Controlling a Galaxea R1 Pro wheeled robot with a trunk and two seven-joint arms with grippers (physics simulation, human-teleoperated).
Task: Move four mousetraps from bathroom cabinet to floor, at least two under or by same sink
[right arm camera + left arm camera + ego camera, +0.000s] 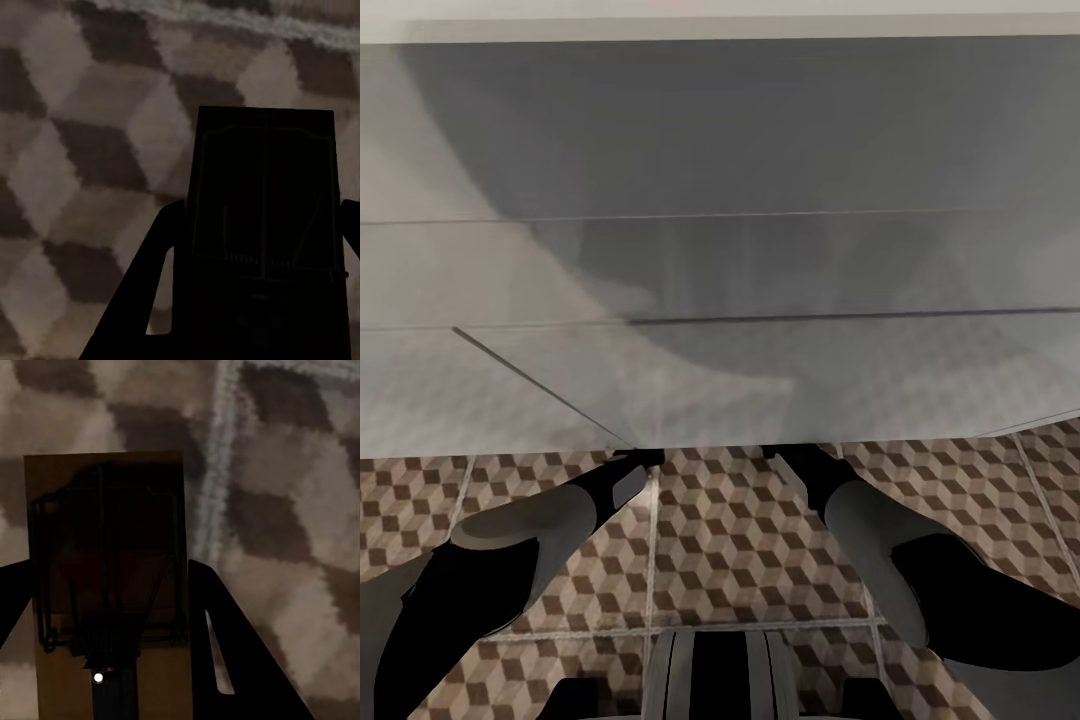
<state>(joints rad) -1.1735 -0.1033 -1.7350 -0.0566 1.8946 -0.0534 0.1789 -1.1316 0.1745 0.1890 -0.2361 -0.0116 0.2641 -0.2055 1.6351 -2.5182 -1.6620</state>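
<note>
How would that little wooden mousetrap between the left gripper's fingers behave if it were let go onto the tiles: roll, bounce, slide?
The mousetrap is a flat rectangular wooden slab, so it would probably land flat and not roll. It looks stiff and light. The thin wire parts on top seem the delicate bit. The patterned floor looks matte, but a nudge might still make it slide.

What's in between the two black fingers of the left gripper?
In the left wrist view, a mousetrap sits between the left gripper's fingers, a tan wooden slab with thin wire parts, above the cube-patterned bathroom floor.
</note>
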